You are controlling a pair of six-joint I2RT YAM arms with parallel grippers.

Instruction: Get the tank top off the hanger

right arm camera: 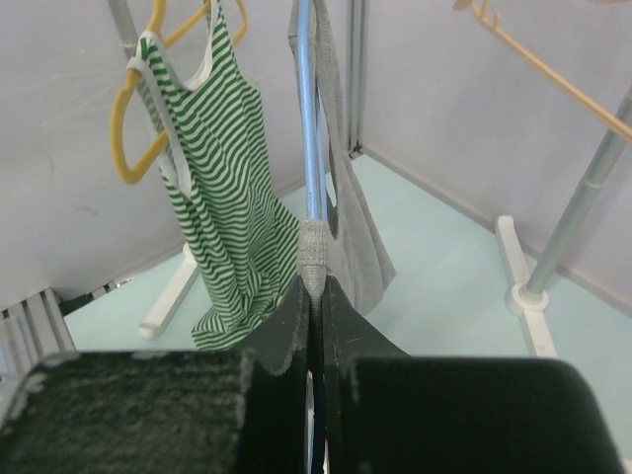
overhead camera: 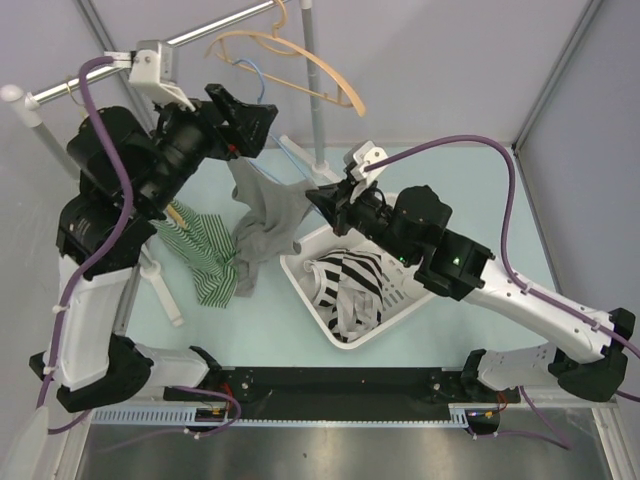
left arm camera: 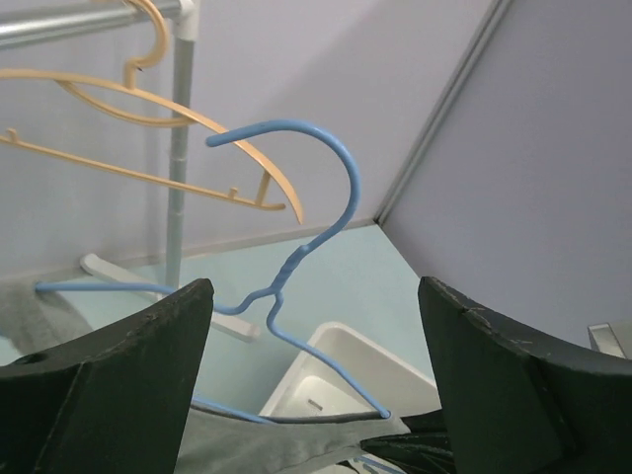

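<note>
A grey tank top [overhead camera: 262,225] hangs from a blue wire hanger [overhead camera: 252,72] held up in mid-air. My left gripper [overhead camera: 243,122] is open, its jaws wide on either side of the hanger's neck [left arm camera: 281,281] without touching it. The left wrist view shows the grey cloth [left arm camera: 267,439] draped over the hanger's arm below the gripper [left arm camera: 314,286]. My right gripper [overhead camera: 325,200] is shut on the tank top's strap [right arm camera: 314,252] where it wraps the end of the hanger [right arm camera: 307,128]. The rest of the grey top [right arm camera: 357,222] hangs beyond the right gripper [right arm camera: 314,281].
A green striped tank top [overhead camera: 205,255] hangs on a yellow hanger [right arm camera: 128,128] at the left. A white basket [overhead camera: 300,275] holds black-and-white striped clothes [overhead camera: 350,290]. A wooden hanger [overhead camera: 300,60] hangs on the rail [overhead camera: 200,35]. A rack post [overhead camera: 318,100] stands behind.
</note>
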